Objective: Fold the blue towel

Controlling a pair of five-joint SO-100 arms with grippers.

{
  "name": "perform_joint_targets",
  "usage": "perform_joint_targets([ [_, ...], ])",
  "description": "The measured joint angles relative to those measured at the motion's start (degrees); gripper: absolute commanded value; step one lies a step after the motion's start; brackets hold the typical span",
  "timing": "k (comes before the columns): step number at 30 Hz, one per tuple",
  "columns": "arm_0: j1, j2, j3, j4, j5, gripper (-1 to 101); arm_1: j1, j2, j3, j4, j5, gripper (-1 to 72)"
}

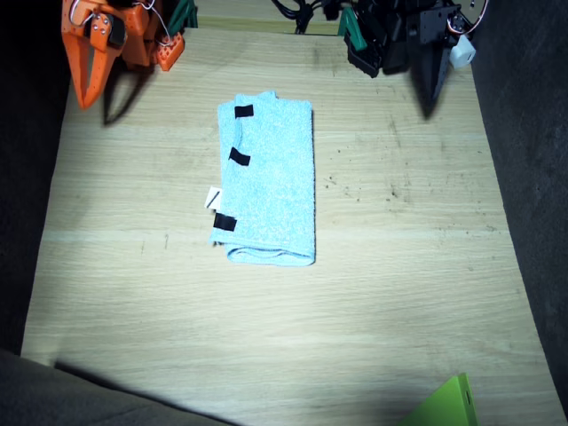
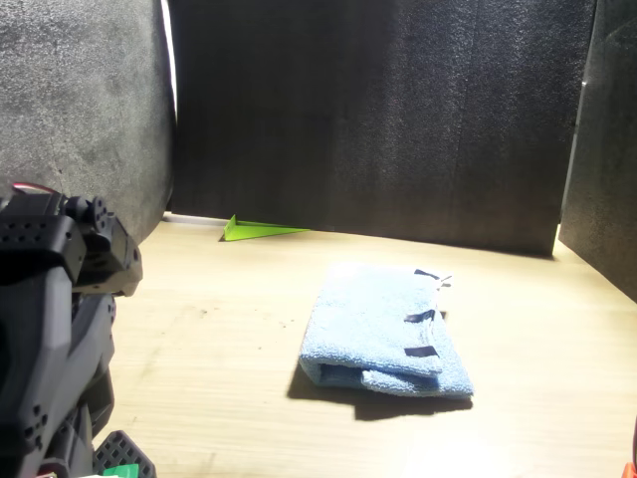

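While both arms stand back at the far edge of the bench (image 1: 399, 293), the blue towel (image 1: 271, 182) lies at mid-bench as a narrow folded strip, well apart from both pincers. Three black tape marks (image 1: 238, 157) run along its edge nearer the right arm, with a small white tag (image 1: 212, 198) just beside that edge. In the front view the blue towel (image 2: 383, 334) shows stacked layers, with a rolled fold at its near end.

The right pincer (image 1: 89, 67), orange, hangs clear of the towel; its fingers appear close together and hold nothing. The left pincer (image 1: 435, 62), black, also holds nothing, and whether it is parted cannot be told.

Judged from this layout, the fold appears largely complete. If a further fold is required:

1. Grasp one short end of the towel at its corners, taking all layers.
2. Lift only high enough to clear the lower layers.
3. Carry the end over to the opposite short end and align the edges before release.

A green wedge (image 1: 444, 406) rests well beyond the towel's other short end, clear of the work.
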Motion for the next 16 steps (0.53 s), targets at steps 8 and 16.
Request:
perform_joint_targets([
  [8,-1.1,0.0,0.0,0.0,1.4,0,-0.9,0.0,0.0,0.0,0.3,-0.1],
  [16,-1.6,0.0,0.0,0.0,1.4,0,-0.9,0.0,0.0,0.0,0.3,-0.1],
])
